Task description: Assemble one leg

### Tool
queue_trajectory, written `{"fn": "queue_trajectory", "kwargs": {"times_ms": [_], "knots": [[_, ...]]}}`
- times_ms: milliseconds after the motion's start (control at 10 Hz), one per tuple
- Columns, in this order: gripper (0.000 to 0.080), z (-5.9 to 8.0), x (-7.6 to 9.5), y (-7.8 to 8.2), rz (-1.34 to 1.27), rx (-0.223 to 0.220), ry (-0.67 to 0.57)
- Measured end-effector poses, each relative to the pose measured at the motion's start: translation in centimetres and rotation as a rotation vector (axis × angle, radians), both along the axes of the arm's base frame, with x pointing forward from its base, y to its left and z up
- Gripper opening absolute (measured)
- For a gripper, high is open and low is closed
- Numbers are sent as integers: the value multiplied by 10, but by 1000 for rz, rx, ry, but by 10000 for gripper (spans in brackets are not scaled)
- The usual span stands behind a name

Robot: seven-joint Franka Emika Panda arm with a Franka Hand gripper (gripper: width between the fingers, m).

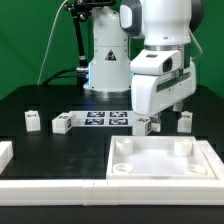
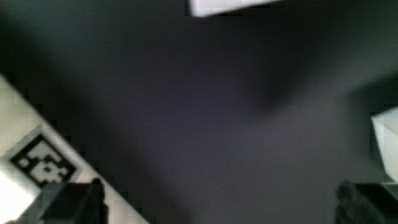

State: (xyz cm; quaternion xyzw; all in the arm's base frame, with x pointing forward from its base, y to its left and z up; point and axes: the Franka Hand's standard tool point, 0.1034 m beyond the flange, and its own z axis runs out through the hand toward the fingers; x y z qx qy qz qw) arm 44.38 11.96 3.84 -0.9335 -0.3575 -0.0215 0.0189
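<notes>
Black counter (image 1: 60,145), green backdrop (image 1: 30,40), white arm (image 1: 160,40) bent down at the exterior view's right, tool (image 1: 165,115) spread and empty, low over the counter, the leg (image 1: 146,123) lying flat just beside it, at the marker board's (image 1: 105,119) end.

Four legs (image 1: 32,120) (image 1: 62,123) (image 1: 149,124) (image 1: 185,121), one panel (image 1: 160,172), one marker board (image 1: 106,119).

Glossy white arm (image 1: 160,50), black-fingered end effector (image 1: 168,119) (black cables (image 1: 75,20) behind)

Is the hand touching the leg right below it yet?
Cannot tell. In the exterior view the hand overlaps that leg, hiding any gap; the wrist view is too blurred.
</notes>
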Motion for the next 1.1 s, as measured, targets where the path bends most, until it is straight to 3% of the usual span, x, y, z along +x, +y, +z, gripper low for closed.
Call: {"fn": "queue_trajectory", "kwargs": {"times_ms": [500, 900, 1100], "knots": [[649, 1, -5, 24, -556, 51, 47], [649, 0, -8, 27, -856, 74, 84], [649, -5, -22, 35, -1120, 77, 131]]}}
